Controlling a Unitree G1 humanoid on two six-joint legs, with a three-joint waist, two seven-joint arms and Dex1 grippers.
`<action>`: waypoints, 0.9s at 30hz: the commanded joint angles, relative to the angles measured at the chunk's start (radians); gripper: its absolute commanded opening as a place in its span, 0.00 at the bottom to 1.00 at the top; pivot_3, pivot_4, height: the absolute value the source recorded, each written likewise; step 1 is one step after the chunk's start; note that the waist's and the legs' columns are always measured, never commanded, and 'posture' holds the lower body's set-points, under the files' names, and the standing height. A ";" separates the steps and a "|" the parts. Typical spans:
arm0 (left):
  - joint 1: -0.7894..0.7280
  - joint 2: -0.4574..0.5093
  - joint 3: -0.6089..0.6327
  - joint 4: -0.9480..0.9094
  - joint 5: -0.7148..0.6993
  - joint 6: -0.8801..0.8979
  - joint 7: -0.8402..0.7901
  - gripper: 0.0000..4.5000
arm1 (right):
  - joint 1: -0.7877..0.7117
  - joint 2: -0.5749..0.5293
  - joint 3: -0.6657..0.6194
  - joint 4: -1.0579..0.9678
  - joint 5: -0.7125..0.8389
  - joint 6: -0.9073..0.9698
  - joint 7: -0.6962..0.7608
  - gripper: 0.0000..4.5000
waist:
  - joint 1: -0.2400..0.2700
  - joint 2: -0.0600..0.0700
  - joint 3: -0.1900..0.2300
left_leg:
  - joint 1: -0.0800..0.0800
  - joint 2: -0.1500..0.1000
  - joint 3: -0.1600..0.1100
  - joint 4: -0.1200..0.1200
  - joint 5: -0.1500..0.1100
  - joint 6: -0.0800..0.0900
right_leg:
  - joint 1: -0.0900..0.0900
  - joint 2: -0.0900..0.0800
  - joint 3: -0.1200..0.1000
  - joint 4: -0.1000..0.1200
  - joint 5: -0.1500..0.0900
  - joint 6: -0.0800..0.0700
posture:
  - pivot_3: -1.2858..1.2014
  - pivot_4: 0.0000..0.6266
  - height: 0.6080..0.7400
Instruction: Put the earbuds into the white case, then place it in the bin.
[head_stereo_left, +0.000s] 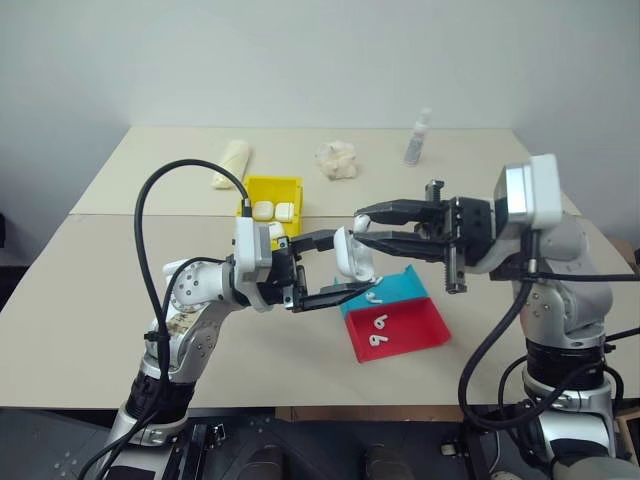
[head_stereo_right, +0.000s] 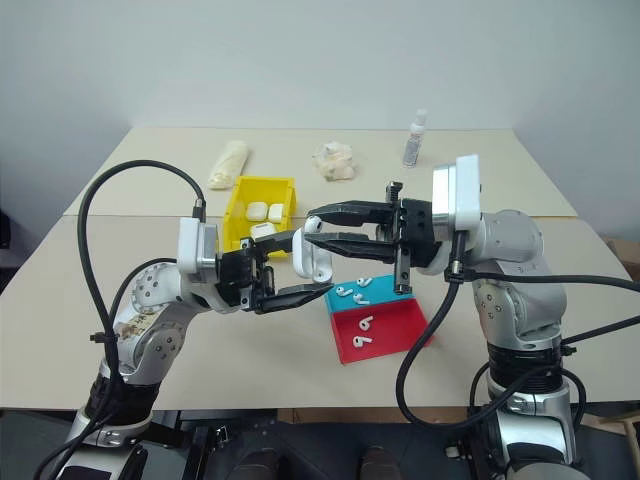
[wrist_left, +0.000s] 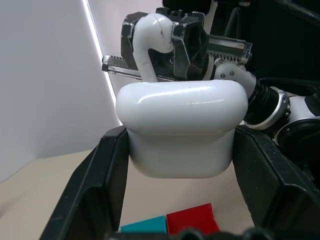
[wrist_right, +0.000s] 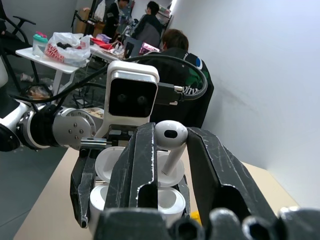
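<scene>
My left gripper (head_stereo_left: 352, 266) is shut on the white case (head_stereo_left: 356, 254), held in the air above the table with its lid flipped open. My right gripper (head_stereo_left: 360, 226) comes in from the right and is shut on one of the earbuds (wrist_right: 170, 138), stem pointing down just over the open case (wrist_right: 161, 201). The left wrist view has that earbud (wrist_left: 150, 41) right behind the case (wrist_left: 181, 131). More earbuds lie in the blue tray (head_stereo_right: 352, 292) and the red tray (head_stereo_right: 364, 330). The yellow bin (head_stereo_left: 275, 184) stands behind my left gripper with white cases in it.
The blue tray (head_stereo_left: 410, 286) and the red tray (head_stereo_left: 412, 330) lie side by side below my grippers. At the table's far side are a cream roll (head_stereo_left: 230, 163), a crumpled white wad (head_stereo_left: 337, 160) and a small spray bottle (head_stereo_left: 417, 137). People sit in the right wrist view's background.
</scene>
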 joint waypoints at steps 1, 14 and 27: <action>0.003 -0.001 0.006 -0.042 -0.014 -0.004 0.005 0.62 | 0.007 -0.011 -0.001 -0.002 -0.004 -0.048 -0.004 0.18 | 0.000 0.000 0.000 | 0.000 0.000 0.000 0.000 0.000 0.000 | 0.000 0.000 0.000 0.000 0.000 0.000 | 0.52 0.24 1.00; 0.004 0.002 0.006 -0.034 -0.008 -0.013 -0.003 0.62 | 0.036 -0.019 0.033 0.045 -0.043 -0.133 -0.002 0.18 | 0.000 0.000 0.000 | 0.000 0.000 0.000 0.000 0.000 0.000 | 0.000 0.000 0.000 0.000 0.000 0.000 | 0.52 0.24 1.00; -0.005 -0.002 0.005 -0.011 0.003 -0.020 -0.003 0.62 | 0.039 -0.037 0.035 0.048 -0.044 -0.191 0.014 0.32 | 0.000 0.000 0.000 | 0.000 0.000 0.000 0.000 0.000 0.000 | 0.000 0.000 0.000 0.000 0.000 0.000 | 0.52 0.24 1.00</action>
